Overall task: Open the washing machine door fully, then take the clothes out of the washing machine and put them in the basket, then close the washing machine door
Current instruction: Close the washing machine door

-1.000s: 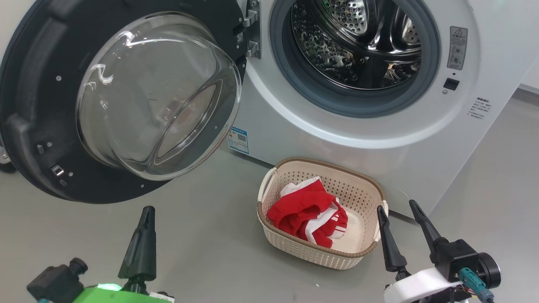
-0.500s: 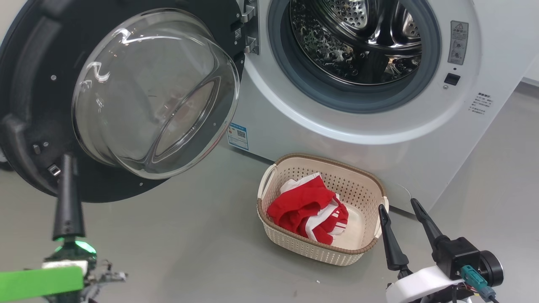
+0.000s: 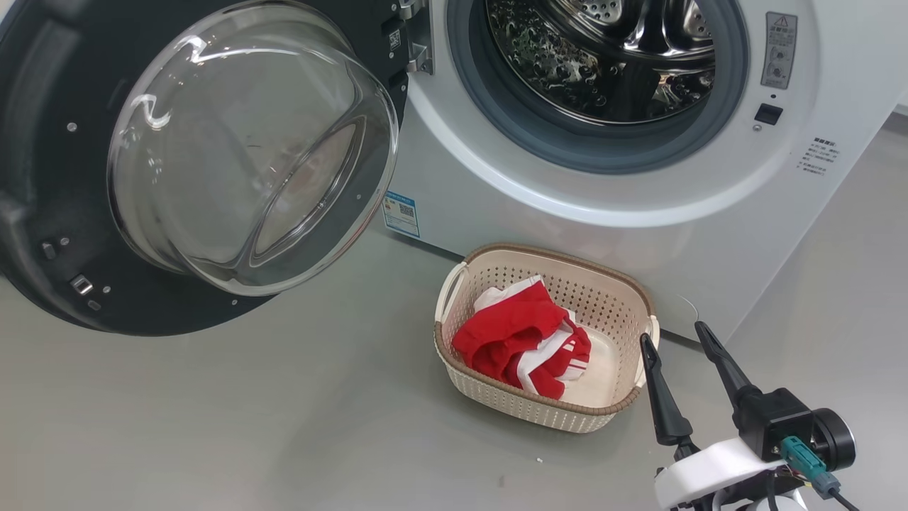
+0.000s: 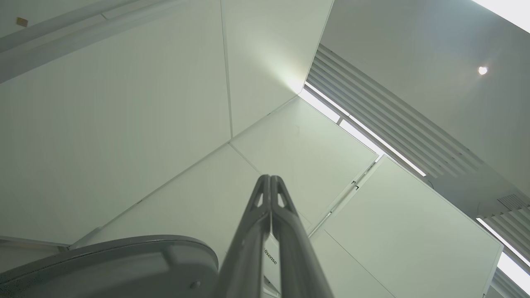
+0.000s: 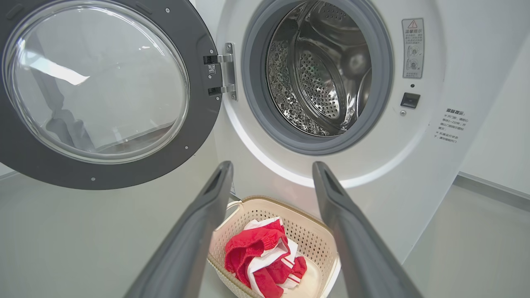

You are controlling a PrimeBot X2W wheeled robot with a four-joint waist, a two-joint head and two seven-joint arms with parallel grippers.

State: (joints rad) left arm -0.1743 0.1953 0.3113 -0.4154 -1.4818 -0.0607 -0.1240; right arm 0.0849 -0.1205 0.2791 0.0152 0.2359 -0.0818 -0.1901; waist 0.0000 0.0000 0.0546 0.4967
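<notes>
The washing machine door [image 3: 42, 163] hangs wide open at the left, its glass bowl [image 3: 248, 149] bulging toward me. The white washing machine [image 3: 603, 234] shows a bare steel drum [image 3: 603, 57]. On the floor before it stands the cream basket [image 3: 553, 254], with the red and white clothes [image 3: 521, 341] inside. My right gripper [image 3: 674, 335] is open just right of the basket, nothing between its fingers. Its wrist view looks past the gripper [image 5: 272, 165] at the door [image 5: 198, 103], drum [image 5: 323, 74], basket [image 5: 265, 205] and clothes [image 5: 256, 252]. My left gripper [image 4: 270, 178] is shut and empty, pointing up at walls and ceiling.
Grey floor [image 3: 284, 411] spreads left of the basket and under the open door. The machine's right corner [image 3: 801, 234] meets more floor at the right. A grey rounded rim [image 4: 124, 260] lies low beside the left fingers, with the machine's white panel [image 4: 352, 215] behind them.
My left gripper swung left and then left the head view. The head camera shifted, so the scene sits slightly higher in the picture. The right gripper stays open beside the basket.
</notes>
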